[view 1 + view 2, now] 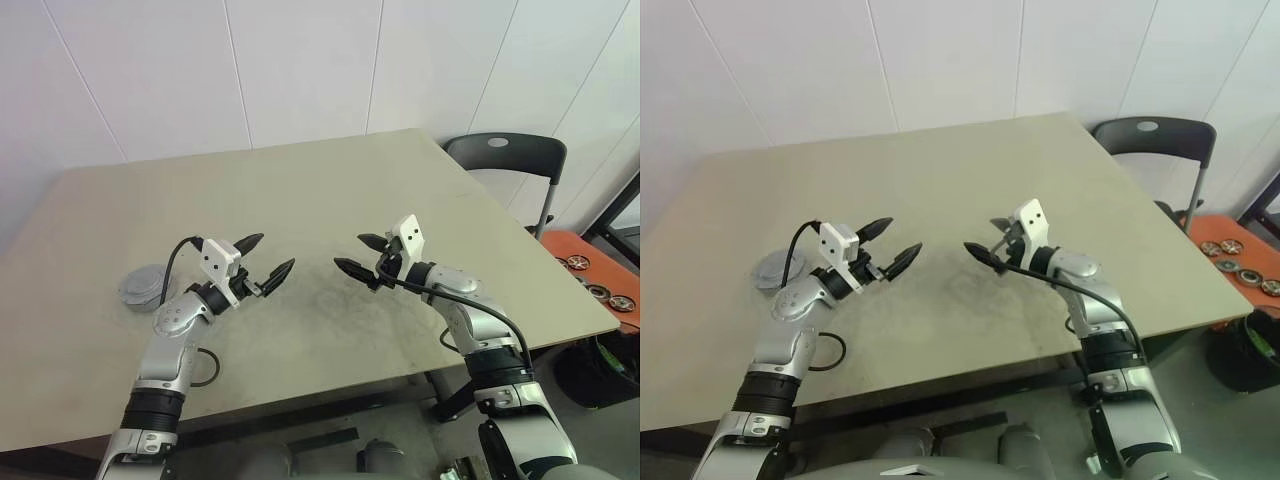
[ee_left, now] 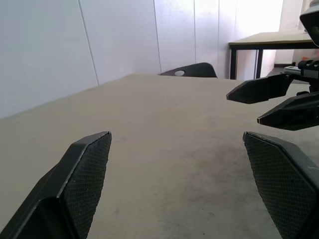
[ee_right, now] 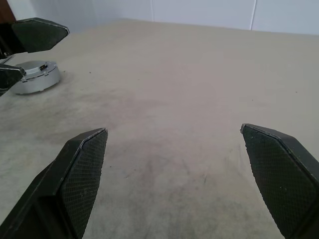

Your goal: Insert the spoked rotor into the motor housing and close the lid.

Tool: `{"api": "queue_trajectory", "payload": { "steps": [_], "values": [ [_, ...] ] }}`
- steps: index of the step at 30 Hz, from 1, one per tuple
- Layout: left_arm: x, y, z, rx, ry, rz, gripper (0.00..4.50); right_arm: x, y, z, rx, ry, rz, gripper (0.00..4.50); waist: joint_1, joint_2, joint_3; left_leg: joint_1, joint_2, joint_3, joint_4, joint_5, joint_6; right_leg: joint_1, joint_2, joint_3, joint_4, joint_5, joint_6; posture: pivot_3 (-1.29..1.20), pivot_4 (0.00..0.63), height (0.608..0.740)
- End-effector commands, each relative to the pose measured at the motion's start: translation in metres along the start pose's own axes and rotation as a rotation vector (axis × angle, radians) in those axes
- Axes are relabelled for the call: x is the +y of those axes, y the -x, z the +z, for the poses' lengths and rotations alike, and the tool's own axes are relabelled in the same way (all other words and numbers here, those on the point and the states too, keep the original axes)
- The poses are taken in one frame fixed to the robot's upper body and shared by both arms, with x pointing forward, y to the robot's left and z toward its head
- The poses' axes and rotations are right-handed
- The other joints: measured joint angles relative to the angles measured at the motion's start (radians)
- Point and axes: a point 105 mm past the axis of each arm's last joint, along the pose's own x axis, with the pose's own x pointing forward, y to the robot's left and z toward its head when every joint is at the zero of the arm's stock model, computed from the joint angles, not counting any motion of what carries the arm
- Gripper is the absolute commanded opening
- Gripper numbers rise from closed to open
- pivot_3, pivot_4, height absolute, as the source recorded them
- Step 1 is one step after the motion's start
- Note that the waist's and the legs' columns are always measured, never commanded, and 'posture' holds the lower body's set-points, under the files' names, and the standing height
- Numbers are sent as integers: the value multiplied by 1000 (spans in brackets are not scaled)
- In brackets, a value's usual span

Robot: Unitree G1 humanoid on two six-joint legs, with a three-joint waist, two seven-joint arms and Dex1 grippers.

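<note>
Both the left gripper (image 1: pixel 263 257) and the right gripper (image 1: pixel 359 253) hang spread and empty. A grey round assembly (image 1: pixel 146 284), likely the closed motor housing, sits at nine o'clock; rigid, smooth metal, best pinched across its rim.

The 2 head views look forward and down from above the wide beige table (image 1: pixel 330 190), taking in nearly its whole top, the white panelled wall and a dark grey chair (image 1: pixel 508 155). Each wrist view sits low and close to the tabletop, looking along its own black fingers; both share the table's middle.
</note>
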Motion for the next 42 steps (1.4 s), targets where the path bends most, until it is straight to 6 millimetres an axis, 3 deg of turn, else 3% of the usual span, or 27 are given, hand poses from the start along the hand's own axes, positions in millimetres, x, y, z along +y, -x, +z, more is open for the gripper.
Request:
{"api": "queue_trajectory", "payload": {
  "steps": [1,42],
  "values": [
    [0,-4,14,-42,-50,-12,4484,-2,-1,18,-56,34,0,4500,0,0,0,0,0,0,0,0,0,0,0,0,0,0,0,0,0,740],
    [-5,-10,10,-37,-54,-29,4484,-9,3,19,-50,43,-29,4500,0,0,0,0,0,0,1,0,0,0,0,0,2,0,0,0,0,740]
  ]
}}
